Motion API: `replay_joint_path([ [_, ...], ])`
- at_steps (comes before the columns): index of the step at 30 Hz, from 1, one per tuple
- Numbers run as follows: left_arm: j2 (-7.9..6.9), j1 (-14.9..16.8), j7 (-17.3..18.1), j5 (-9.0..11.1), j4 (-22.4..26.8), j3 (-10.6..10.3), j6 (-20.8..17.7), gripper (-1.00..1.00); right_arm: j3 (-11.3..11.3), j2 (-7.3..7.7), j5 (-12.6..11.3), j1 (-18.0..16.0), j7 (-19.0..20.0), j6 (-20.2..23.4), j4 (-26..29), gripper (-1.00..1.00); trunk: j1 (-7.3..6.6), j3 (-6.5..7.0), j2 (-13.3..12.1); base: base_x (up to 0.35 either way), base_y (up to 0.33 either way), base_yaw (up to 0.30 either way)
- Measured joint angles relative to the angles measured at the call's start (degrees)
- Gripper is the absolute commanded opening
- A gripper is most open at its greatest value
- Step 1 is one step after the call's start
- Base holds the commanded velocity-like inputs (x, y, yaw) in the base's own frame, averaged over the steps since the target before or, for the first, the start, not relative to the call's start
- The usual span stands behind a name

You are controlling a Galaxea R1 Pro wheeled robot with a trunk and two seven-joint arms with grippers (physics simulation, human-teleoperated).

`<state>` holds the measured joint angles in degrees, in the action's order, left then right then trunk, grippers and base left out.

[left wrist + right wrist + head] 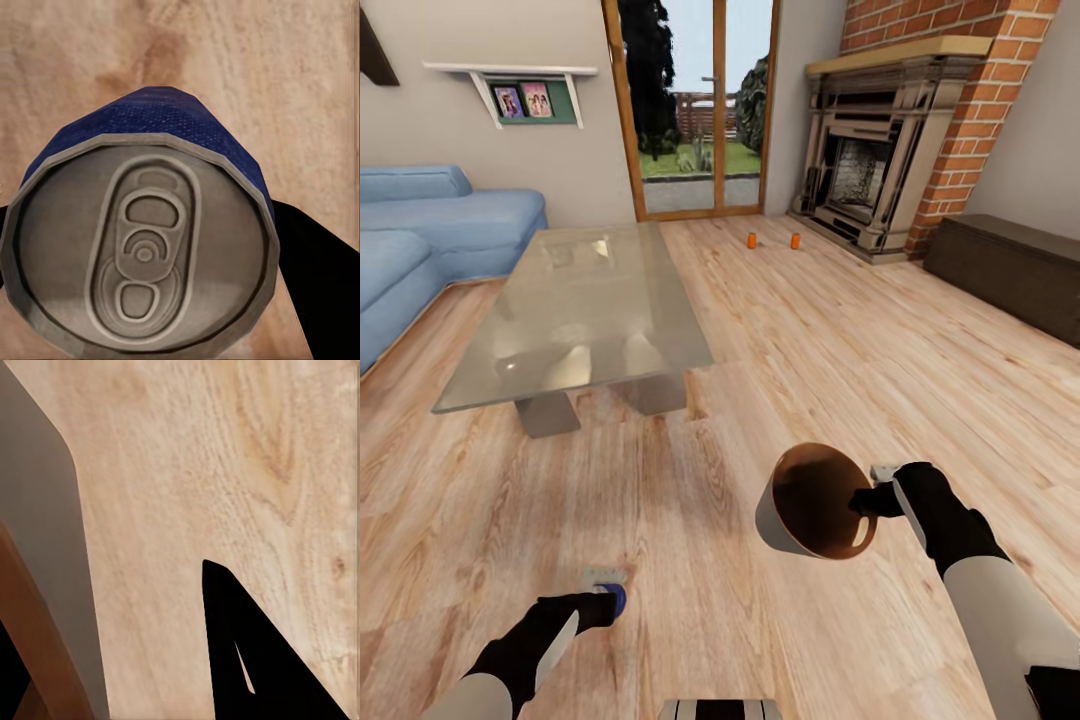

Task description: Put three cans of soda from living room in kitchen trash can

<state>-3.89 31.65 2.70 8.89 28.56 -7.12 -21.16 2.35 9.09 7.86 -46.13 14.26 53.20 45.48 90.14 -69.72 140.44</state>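
Left gripper point(610, 597) low and near, closed around a blue can point(616, 598). The left wrist view looks onto its grey top with the pull tab; the blue body point(161, 120) runs away from the camera toward the wood floor point(840, 350). A dark finger point(319, 285) sits against the can's side. This can is blue, not orange like the other two.

Right gripper point(872, 498) pinches the near-right rim of the bin point(780, 520), fingers closed on its wall. The bin is carried off the floor, tilted so its brown inside faces the camera. The right wrist view shows the grey outer wall point(45, 547) and the brown rim beside a black finger point(259, 660).

Two orange cans point(751, 240) point(795, 240) stand upright on the floor, far and a little right of centre, just in front of the fireplace point(870, 160), near each other but apart.

Key relation: the held can lies left of and nearer than the bin mouth, well apart from it. The mouth is tipped toward the robot, so the can would go in from the near-left side, judged.

Surroundings: glass table point(575, 320) far-left of both arms, blue sofa point(430, 230) beyond it at left, dark bench point(1010, 265) at right. The floor between arms and orange cans looks open; the table corner is the closest obstacle on the left.
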Motion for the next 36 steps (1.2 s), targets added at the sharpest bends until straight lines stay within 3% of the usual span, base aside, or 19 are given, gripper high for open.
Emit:
replay_joint_path([
  [6, -0.62, 0.2, 4.0, 0.3, 0.2, 0.5, -1.3, -1.0, -0.3, -0.04, 0.3, 0.0, 0.0, 2.2, 0.0, -1.0, -1.32, 1.08, -2.4, 0.0, 0.0, 0.0],
  [9, -2.06, 1.0, 6.0, 0.4, 0.9, 0.6, -5.0, -1.0, -0.4, 0.14, 0.5, 0.0, 0.0, 3.8, 0.0, -1.0, -1.98, 1.62, -3.6, 0.0, 0.0, 0.0],
  [11, -3.82, 1.7, 7.2, 0.4, 2.0, 0.6, -6.9, -1.0, -0.4, 0.17, 0.4, 0.0, 0.0, 4.5, 0.0, -1.0, -2.42, 1.98, -4.4, 0.0, 0.0, 0.0],
  [12, -5.67, 2.0, 8.5, 0.3, 4.1, 0.6, -9.6, -1.0, -0.9, 0.07, 0.5, 0.0, 0.0, 5.8, -0.1, -1.0, -2.64, 2.16, -4.8, 0.0, 0.0, 0.0],
  [15, -7.65, 2.5, 9.8, 0.5, 9.4, 0.7, -14.1, -1.0, -2.0, -0.1, 0.5, 0.0, 0.0, 6.7, 0.0, -1.0, -3.3, 2.7, -6.0, 0.0, 0.0, 0.0],
  [20, -9.21, 3.2, 10.7, 0.9, 23.5, 0.8, -22.0, -1.0, -3.0, -0.25, 0.4, 0.0, 0.0, 6.7, 0.0, -1.0, -4.4, 3.6, -8.0, 0.0, 0.0, 0.0],
  [21, -9.8, 3.9, 10.8, 0.2, 27.0, 0.8, -24.8, -1.0, -3.5, -0.27, 0.5, 0.0, 0.0, 6.7, 0.0, -1.0, -4.61, 3.77, -8.4, 0.0, 0.0, 0.0],
  [22, -10.37, 5.9, 11.2, 0.6, 31.3, 0.8, -29.0, -1.0, -4.3, -0.28, 0.6, 0.0, 0.0, 6.7, 0.0, -1.0, -4.84, 3.95, -8.8, 0.0, 0.0, 0.0],
  [24, -10.64, 8.2, 12.0, 0.6, 33.2, 0.8, -31.6, -1.0, -4.9, -0.28, 0.4, 0.0, 0.0, 6.7, 0.0, -1.0, -5.27, 4.32, -9.6, 0.0, 0.0, 0.0],
  [27, -10.94, 14.5, 14.1, 0.3, 34.8, 0.7, -36.0, -1.0, -6.2, -0.39, 0.3, 0.0, 0.0, 6.7, -0.1, -1.0, -5.94, 4.86, -10.8, 0.0, 0.0, 0.0],
  [29, -11.03, 20.2, 15.1, 0.3, 34.7, 0.5, -38.2, -1.0, -7.9, -0.56, 0.4, -0.1, 0.0, 6.7, -0.1, -1.0, -6.38, 5.22, -11.6, 0.0, 0.0, 0.0],
  [30, -11.08, 24.5, 16.1, -0.5, 32.9, 0.1, -38.8, -1.0, -9.4, -0.9, 0.7, -0.1, 0.0, 6.7, -0.2, -1.0, -6.58, 5.37, -12.0, 0.0, 0.0, 0.0],
  [31, -11.07, 29.4, 16.6, 0.1, 32.1, -0.1, -38.8, -1.0, -9.8, -1.1, 0.2, -0.1, 0.0, 6.7, -0.3, -1.0, -6.82, 5.57, -12.4, 0.0, 0.0, 0.0],
  [32, -11.04, 31.0, 17.4, 0.1, 30.9, -0.4, -38.8, -1.0, -10.1, -1.32, -0.2, -0.1, 0.0, 6.7, -0.2, -1.0, -7.03, 5.76, -12.8, 0.0, 0.0, 0.0],
  [34, -10.7, 40.4, 22.5, 0.6, 24.6, -4.5, -38.8, -1.0, -10.9, -2.49, 0.2, -0.2, 0.0, 6.7, -0.3, -1.0, -7.47, 6.11, -13.6, 0.0, 0.0, 0.0],
  [35, -10.11, 47.0, 27.1, 0.4, 19.3, -9.3, -38.8, -1.0, -11.2, -3.73, 1.4, -0.3, 0.0, 6.6, -0.5, -1.0, -7.69, 6.29, -14.0, 0.0, 0.0, 0.0],
  [36, -9.65, 49.2, 28.5, 0.8, 17.6, -10.9, -38.8, -1.0, -11.4, -4.28, 0.2, -0.4, 0.0, 6.7, -0.6, -1.0, -7.91, 6.47, -14.4, 0.0, 0.0, 0.0],
])
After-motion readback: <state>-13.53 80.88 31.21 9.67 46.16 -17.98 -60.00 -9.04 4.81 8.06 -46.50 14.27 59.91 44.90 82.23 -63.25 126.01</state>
